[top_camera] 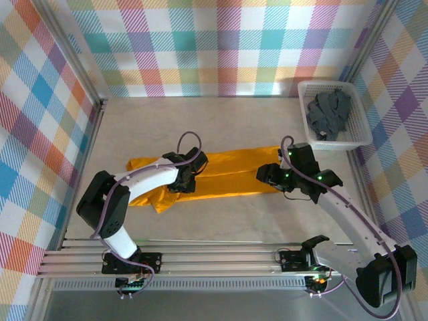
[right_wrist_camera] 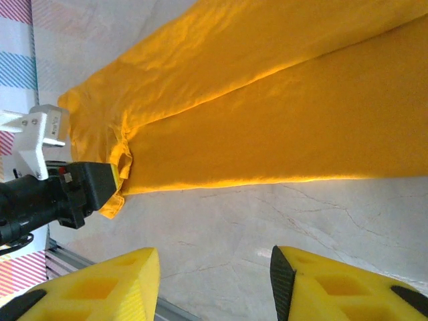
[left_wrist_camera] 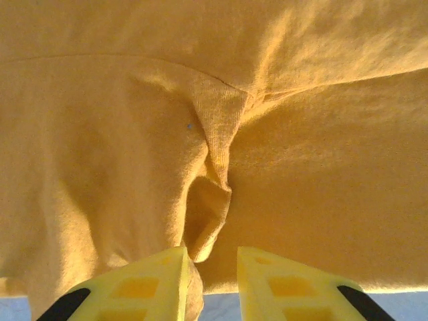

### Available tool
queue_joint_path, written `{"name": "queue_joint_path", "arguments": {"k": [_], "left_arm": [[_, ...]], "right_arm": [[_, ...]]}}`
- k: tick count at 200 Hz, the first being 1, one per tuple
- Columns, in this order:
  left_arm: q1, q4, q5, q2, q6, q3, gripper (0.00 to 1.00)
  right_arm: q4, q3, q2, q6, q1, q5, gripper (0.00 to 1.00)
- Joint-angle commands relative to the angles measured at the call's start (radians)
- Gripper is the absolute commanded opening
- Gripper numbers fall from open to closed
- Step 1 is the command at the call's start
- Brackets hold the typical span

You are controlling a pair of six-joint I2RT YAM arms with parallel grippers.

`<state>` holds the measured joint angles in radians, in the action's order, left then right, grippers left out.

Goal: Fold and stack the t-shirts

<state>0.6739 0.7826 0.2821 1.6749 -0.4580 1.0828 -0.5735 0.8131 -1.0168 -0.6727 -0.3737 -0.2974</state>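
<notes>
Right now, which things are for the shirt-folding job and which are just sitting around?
For the job:
- orange-yellow t-shirt, lying on the table
- dark grey t-shirt, bunched up in the white mesh basket

Just sitting around:
- the white mesh basket itself
- the table
- the checked walls

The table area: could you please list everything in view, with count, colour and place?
orange-yellow t-shirt: one, orange-yellow, lying as a long band across mid-table
grey t-shirt: one, dark grey, crumpled in the basket
basket: one, white mesh, far right corner
table: one, pale stone-look, under everything
walls: three, multi-colour plaid, around the table
left tool: one, yellow fingers, apart, at the orange-yellow t-shirt's left part
right tool: one, yellow fingers, open, over that shirt's right part
</notes>
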Motion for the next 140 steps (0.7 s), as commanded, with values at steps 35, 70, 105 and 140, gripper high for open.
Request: {"name": "queue_joint_path", "arguments": {"k": [35, 70, 105, 140], "left_arm": [[0.043, -0.035, -0.048, 0.0, 0.024, -0.006, 0.25], [0.043, -0.024, -0.026, 0.06, 0.017, -0.007, 0.24], [0.018, 0.001, 0.05, 0.056, 0.005, -0.017, 0.25], [-0.015, 0.006, 0.055, 0.036, 0.027, -0.018, 0.26]], "right_arm": [[-0.016, 0.022, -0.033, -0.012, -0.003, 0.0, 0.48], [-0.012, 0.016, -0.045, -0.013, -0.003, 0.001, 0.47], [-0.019, 0.018, -0.04, -0.006, -0.003, 0.007, 0.47], [-0.005, 0.013, -0.054, -0.011, -0.003, -0.003, 0.47]]}}
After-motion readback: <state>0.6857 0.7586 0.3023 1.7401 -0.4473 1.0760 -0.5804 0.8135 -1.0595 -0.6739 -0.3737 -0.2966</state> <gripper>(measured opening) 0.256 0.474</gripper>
